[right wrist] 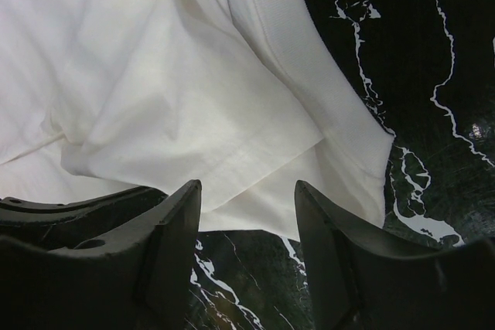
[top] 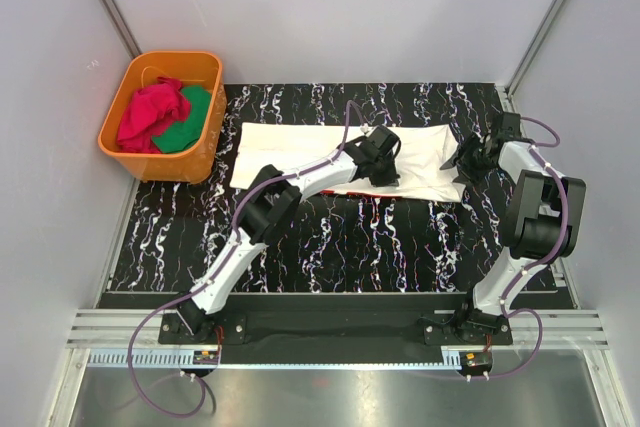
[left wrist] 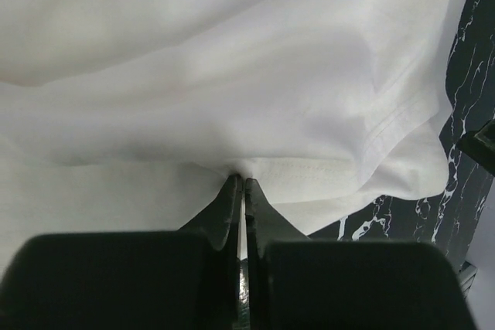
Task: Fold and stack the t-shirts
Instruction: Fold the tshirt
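Observation:
The cream-white t-shirt point(top: 300, 142) lies folded lengthwise across the far half of the black marbled table. My left gripper point(top: 380, 169) is at its near edge, right of the middle, shut on a pinch of its cloth point(left wrist: 255, 164); a sliver of red shows just under that edge. The shirt fills the left wrist view point(left wrist: 193, 75). My right gripper point(top: 462, 159) is open at the shirt's right end, its fingertips over the cloth's edge. The chest print is hidden. Red cloth point(top: 152, 112) lies in the tub; no script shows.
The orange plastic tub point(top: 200, 152) stands at the far left, on the table's corner, with red and green cloth point(top: 185, 122) in it. Grey walls close in the sides and back. The near half of the table point(top: 340, 247) is bare marbled surface.

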Available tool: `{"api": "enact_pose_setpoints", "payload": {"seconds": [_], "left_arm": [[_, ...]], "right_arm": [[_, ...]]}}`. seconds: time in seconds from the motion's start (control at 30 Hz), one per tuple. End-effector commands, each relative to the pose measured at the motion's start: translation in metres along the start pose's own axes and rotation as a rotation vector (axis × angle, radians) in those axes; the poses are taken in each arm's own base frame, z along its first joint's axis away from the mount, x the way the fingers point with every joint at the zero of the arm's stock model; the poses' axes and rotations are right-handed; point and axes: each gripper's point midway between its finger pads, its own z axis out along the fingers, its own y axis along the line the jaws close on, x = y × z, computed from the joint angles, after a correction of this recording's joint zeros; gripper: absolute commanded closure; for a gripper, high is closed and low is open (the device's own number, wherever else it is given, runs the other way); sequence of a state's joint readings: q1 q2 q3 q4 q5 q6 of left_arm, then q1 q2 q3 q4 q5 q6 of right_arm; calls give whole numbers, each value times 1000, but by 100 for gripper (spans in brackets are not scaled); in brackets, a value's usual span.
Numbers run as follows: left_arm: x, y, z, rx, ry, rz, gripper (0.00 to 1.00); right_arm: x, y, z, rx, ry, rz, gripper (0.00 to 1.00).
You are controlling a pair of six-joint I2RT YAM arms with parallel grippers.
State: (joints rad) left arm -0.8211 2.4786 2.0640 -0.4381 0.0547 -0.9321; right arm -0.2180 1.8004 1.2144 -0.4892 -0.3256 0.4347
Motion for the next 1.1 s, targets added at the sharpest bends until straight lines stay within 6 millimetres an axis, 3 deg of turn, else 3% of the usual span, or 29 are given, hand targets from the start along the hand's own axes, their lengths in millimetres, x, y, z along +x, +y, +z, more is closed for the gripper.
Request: {"api": "enact_pose_setpoints", "payload": {"seconds": [0.0, 0.2, 0.3, 0.43, 0.6, 0.67, 0.73, 0.8, 1.07], "left_arm": [[-11, 1, -4, -29, -42, 58, 100], [-68, -44, -72, 79, -260, 149, 100], [-86, -52, -84, 123, -290, 143, 100], [-89, -55, -82, 165, -267, 121, 100], [-87, -60, -79, 203, -249, 115, 100], [-89, -61, -79, 208, -248, 113, 100], [-91, -61, -79, 210, -253, 111, 100], [-95, -59, -80, 206, -257, 107, 100], [-97, -51, -76, 206, -249, 88, 100]], "right_arm": [[-7, 4, -4, -18, -31, -7, 41], [-2, 6, -1, -45, -16, 14, 40], [1, 5, 4, -48, 2, 26, 40], [2, 4, 8, -45, 9, 32, 46], [4, 0, 11, -43, 21, 56, 62], [11, 0, 15, -66, 43, 84, 62], [11, 5, 16, -105, 39, 121, 50], [15, 5, 18, -124, 41, 155, 47], [17, -2, 42, -136, 66, 143, 52]]}}
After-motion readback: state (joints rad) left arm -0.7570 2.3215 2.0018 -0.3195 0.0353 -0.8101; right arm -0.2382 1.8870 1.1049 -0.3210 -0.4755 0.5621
